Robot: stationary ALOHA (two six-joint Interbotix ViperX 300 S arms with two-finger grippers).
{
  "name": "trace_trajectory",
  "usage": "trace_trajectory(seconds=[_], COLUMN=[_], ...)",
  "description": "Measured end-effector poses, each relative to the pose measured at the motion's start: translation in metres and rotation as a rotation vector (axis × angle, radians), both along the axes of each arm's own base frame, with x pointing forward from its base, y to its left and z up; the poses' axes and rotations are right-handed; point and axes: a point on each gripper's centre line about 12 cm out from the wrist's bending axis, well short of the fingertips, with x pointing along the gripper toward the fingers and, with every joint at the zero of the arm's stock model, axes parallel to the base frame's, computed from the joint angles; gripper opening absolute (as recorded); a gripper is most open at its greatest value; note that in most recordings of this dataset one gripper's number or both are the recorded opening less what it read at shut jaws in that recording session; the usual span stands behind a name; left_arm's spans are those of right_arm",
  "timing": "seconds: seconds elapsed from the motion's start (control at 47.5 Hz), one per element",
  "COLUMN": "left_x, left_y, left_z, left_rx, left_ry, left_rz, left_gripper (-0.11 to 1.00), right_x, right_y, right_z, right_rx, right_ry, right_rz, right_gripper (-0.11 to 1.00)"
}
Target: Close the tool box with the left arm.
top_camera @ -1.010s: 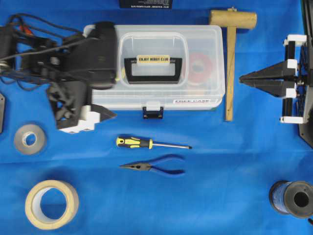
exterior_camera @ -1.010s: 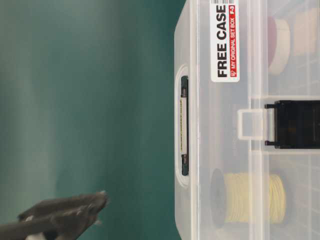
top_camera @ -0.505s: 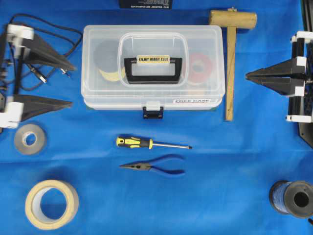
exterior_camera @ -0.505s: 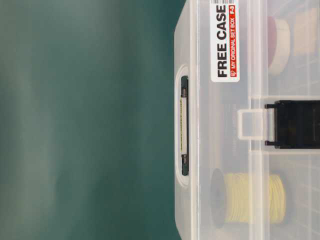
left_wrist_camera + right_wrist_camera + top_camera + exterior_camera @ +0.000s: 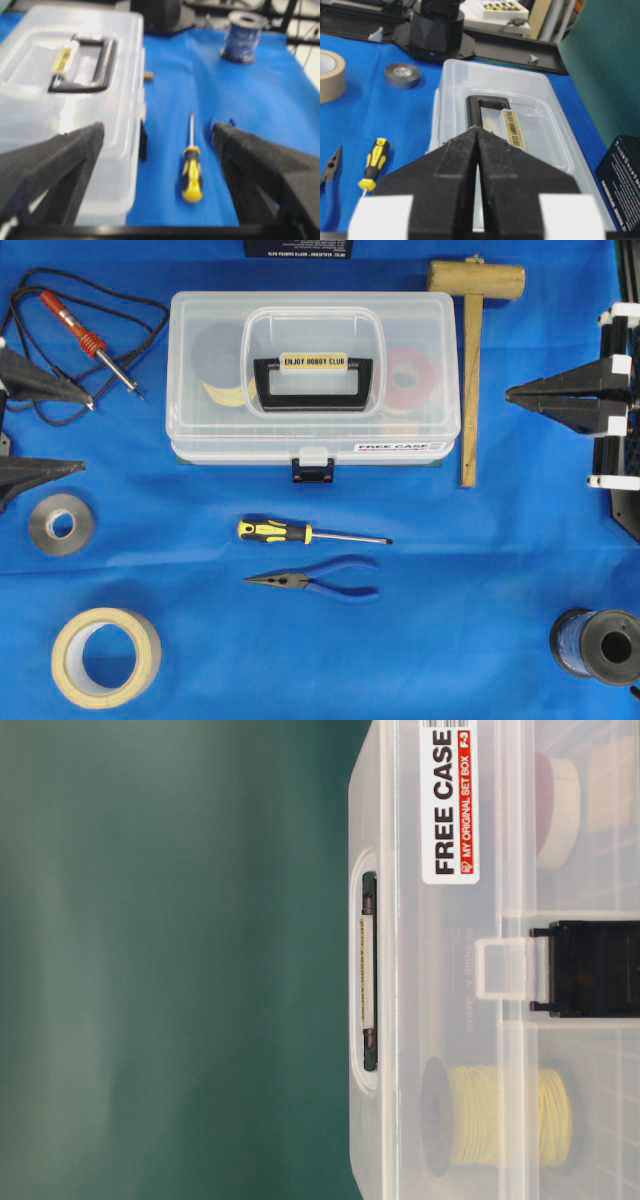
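Most of the task looks finished to us. We see the tool box with its clear lid lying flat on the body, the black handle folded down on top, and the table-level view shows no gap between lid and body. The dark blue front latch sits at the middle of the near edge; we cannot tell from these views whether it is snapped fully, and the task sentence asks only for closing. So we judge that little or nothing is left, perhaps only a check of the latch.

We find the left gripper at the far left edge of the overhead view, well apart from the box, with its two pointed fingers spread wide and nothing between them. From the left wrist view, the box lies ahead and toward the left finger, while the yellow screwdriver lies on the blue cloth between the two fingers, further ahead. Neither is touched.

We see the right gripper at the right edge, its fingers pressed together and empty, pointing toward the box and the wooden mallet but apart from both.
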Motion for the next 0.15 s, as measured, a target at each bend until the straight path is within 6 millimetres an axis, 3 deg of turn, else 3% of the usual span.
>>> trace_trajectory(seconds=[0.147], left_x=[-0.005], left_y=[0.000], left_z=[-0.016], left_rx=[0.002], left_ry=[0.020], left_rz=[0.000], left_gripper=[0.88], right_x=[0.000], right_y=[0.000], right_z=[0.000], right_rx=[0.000], right_ry=[-0.002], right_rz=[0.000], right_gripper=[0.00])
